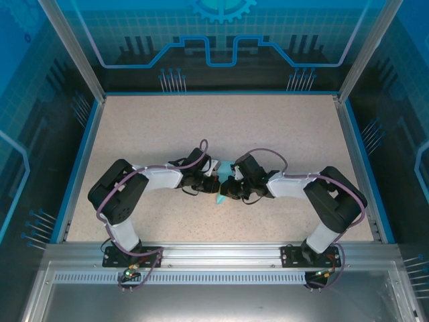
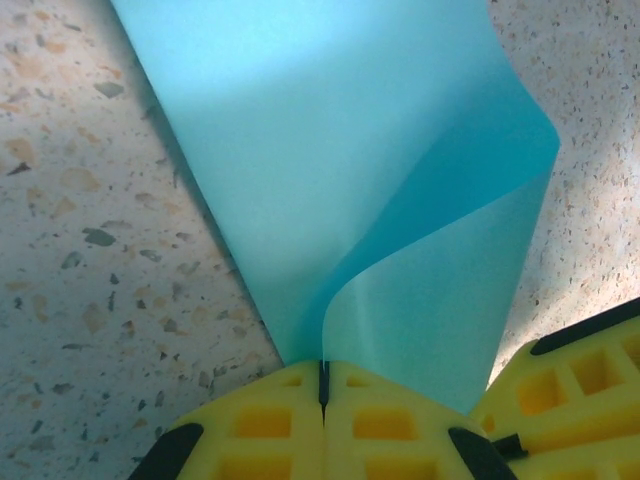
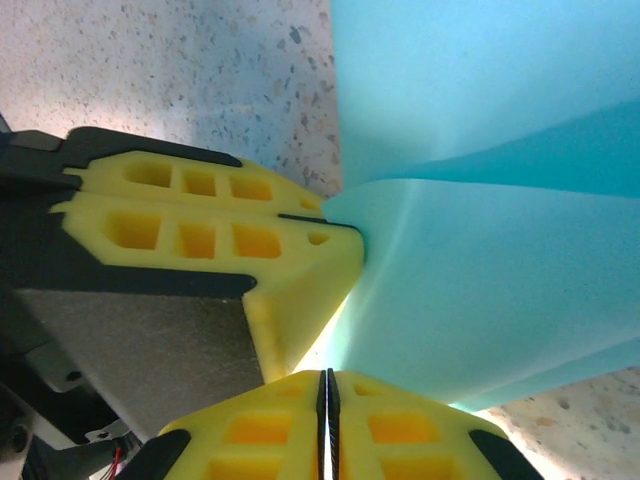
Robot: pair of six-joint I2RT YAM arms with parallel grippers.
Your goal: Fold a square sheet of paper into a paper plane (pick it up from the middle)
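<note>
Yellow fingers of the left claw [image 2: 322, 385] press together on the blue paper sheet [image 2: 330, 150]. Facing it tip to tip, the right claw [image 3: 327, 392] is part open beside the sheet. It curls up straight ahead of the left claw, its long axis crosswise between the two, nearer the left.

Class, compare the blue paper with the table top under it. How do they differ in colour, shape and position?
The paper is plain light blue; the table is speckled beige. The paper curls over in a soft bend; the table is flat. The paper is pinched at one edge in the shut left gripper and raised there; the table lies beneath it.
</note>
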